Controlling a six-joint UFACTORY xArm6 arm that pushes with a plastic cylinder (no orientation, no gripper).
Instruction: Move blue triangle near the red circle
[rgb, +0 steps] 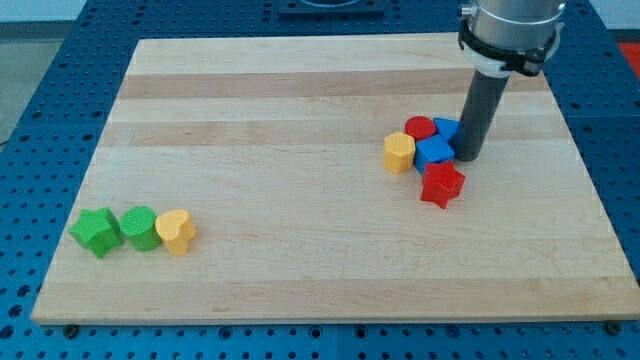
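The red circle (420, 128) lies at the view's right of the board, in a tight cluster. A blue block (447, 129), probably the blue triangle, sits right beside it, partly hidden behind the rod. A second blue block (433, 151) lies just below them. My tip (467, 157) rests on the board at the right edge of the cluster, touching or nearly touching the blue blocks. A yellow block (399, 153) sits at the cluster's left and a red star-like block (442, 185) at its bottom.
At the view's bottom left stand a green star-like block (96, 231), a green round block (138, 227) and a yellow heart-like block (176, 231) in a row. The wooden board (300, 100) lies on a blue perforated table.
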